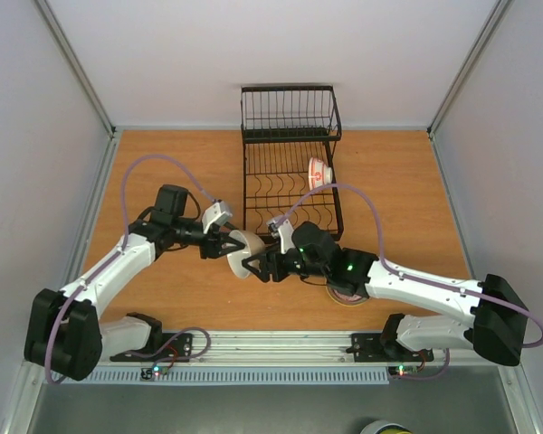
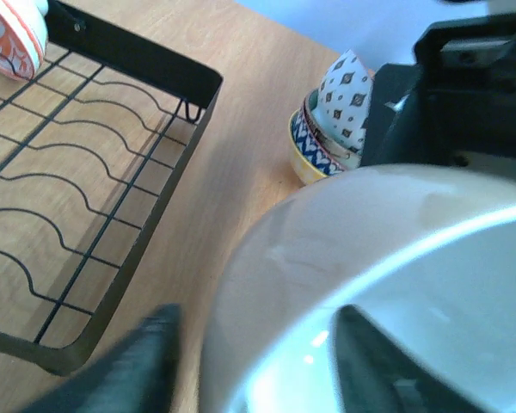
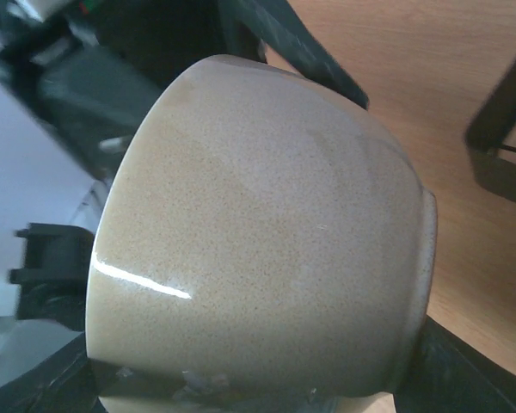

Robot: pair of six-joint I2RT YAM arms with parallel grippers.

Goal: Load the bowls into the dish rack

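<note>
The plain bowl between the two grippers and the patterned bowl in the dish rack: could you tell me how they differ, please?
The plain bowl is unpatterned beige; the patterned bowl is white with red markings. The plain bowl is off the table between the left gripper and the right gripper; the patterned bowl already stands on edge in the dish rack. Both are small round bowls turned on their sides.

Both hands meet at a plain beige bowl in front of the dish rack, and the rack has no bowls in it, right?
Not quite: the top external view shows one red-patterned bowl sitting in the dish rack. The rest holds: the left hand and right hand meet at the beige bowl in front of it.
</note>
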